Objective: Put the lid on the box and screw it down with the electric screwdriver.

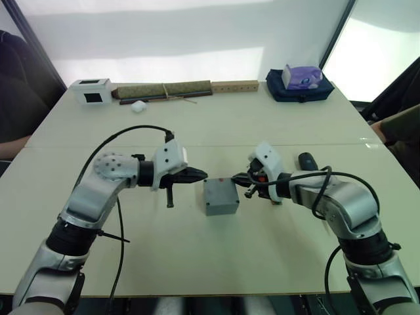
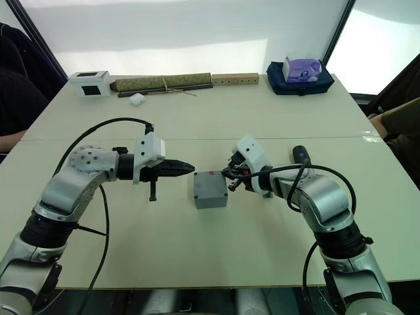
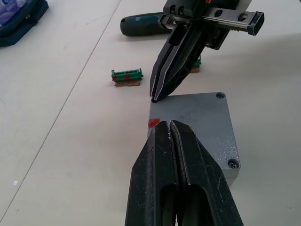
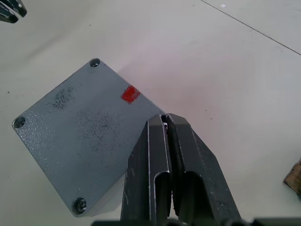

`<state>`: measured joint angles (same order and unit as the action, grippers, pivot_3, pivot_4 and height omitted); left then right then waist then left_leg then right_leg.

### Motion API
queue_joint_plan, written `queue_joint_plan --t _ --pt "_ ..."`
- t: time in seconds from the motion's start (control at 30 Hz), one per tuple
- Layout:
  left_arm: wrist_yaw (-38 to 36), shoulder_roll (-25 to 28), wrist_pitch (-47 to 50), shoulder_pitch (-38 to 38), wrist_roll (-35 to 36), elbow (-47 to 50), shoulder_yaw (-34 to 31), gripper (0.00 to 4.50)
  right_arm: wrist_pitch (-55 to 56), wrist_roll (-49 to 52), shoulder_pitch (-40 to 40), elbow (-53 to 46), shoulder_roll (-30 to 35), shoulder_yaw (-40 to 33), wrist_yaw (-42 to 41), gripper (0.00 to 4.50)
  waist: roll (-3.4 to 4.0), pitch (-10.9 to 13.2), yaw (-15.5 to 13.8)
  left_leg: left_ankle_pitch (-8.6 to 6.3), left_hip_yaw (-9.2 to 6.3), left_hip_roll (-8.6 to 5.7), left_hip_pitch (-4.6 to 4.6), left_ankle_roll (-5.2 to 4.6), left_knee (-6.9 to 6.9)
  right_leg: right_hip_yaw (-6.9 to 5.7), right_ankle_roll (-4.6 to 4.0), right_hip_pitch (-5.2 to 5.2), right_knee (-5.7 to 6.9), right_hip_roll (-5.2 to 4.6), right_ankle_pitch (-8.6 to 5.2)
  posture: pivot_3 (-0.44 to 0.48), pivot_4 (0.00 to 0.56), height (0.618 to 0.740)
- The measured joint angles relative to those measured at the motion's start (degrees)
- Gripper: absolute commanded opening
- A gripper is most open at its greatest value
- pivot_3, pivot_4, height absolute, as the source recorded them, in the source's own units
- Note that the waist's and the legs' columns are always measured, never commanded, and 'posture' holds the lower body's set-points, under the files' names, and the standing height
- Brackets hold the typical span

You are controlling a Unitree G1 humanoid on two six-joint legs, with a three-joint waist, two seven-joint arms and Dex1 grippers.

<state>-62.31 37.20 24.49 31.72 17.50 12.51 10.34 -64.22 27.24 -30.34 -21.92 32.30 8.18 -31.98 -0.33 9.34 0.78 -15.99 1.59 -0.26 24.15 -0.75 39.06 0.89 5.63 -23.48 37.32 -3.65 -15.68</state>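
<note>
The grey box (image 1: 221,207) stands in the middle of the table with the lid (image 4: 80,127) lying flat on top of it; the lid carries a red mark and shows screw heads in its corners. My left gripper (image 1: 202,174) is shut and empty, its tip over the lid's left edge by the red mark. From the other side my right gripper (image 1: 233,178) is shut on a small screw, with its tip at the lid's edge. The electric screwdriver (image 1: 307,161) lies on the table behind my right forearm, also seen as the dark tool (image 3: 141,24).
A small green bit holder (image 3: 127,77) lies between box and screwdriver. Along the far edge are a white box with a black window (image 1: 92,91), a rolled mat (image 1: 164,90), a wooden block (image 1: 234,86) and a blue bag with a purple tissue box (image 1: 298,82). People sit at both sides.
</note>
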Motion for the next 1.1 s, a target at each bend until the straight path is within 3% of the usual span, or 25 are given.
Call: queue_joint_plan --t 0.4,1.1 --pt "0.0 -0.1 0.0 0.0 0.0 0.0 0.1 0.0 -2.0 1.7 -3.1 -0.4 0.4 -2.8 0.0 0.03 0.0 0.0 -0.1 0.0 0.0 0.0 0.0 0.0 0.0 0.0 0.0 0.0 -0.02 -0.03 0.0 0.0 0.15 0.74" --pt "0.1 -0.2 0.0 -0.1 0.0 0.0 0.2 0.0 -1.1 2.2 -1.5 -0.3 -0.2 -1.6 0.1 0.03 0.0 0.0 0.0 0.0 -0.01 0.0 0.02 0.0 -0.04 0.0 -0.01 0.0 -0.07 -0.09 0.0 0.0 0.15 0.74"
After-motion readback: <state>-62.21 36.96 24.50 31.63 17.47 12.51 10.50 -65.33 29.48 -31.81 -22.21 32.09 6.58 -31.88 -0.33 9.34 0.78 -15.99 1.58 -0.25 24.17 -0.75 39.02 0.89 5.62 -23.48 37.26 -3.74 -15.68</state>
